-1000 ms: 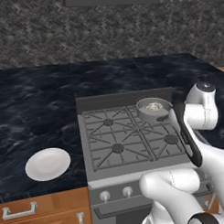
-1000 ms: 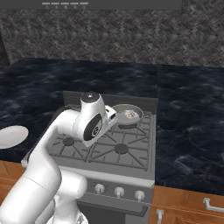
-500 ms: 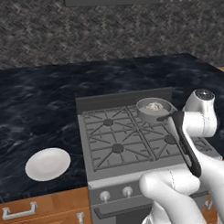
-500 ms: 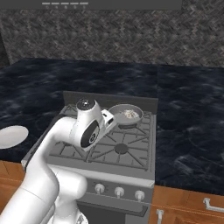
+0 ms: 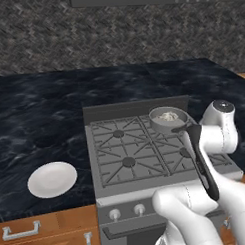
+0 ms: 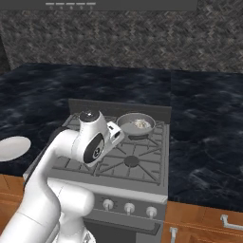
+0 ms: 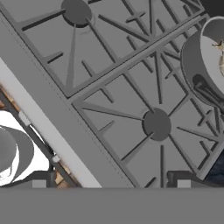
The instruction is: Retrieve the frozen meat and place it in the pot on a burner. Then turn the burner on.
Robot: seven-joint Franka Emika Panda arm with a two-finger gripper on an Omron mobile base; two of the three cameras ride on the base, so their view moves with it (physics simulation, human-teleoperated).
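Speckled fish-shaped frozen meat [image 6: 140, 124] lies in round grey metal pot [image 6: 124, 127].

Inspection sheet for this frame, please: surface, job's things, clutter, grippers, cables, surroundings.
Surface: dark marbled counter around a grey four-burner stove.
Job's things: frozen meat lies in the pot on the back right burner; no flame seen; knobs on the stove front.
Clutter: white plate on the counter left of the stove.
Grippers: gripper open, empty, above the grates.
Cables: nothing seen.
Surroundings: stone backsplash, wooden drawers.
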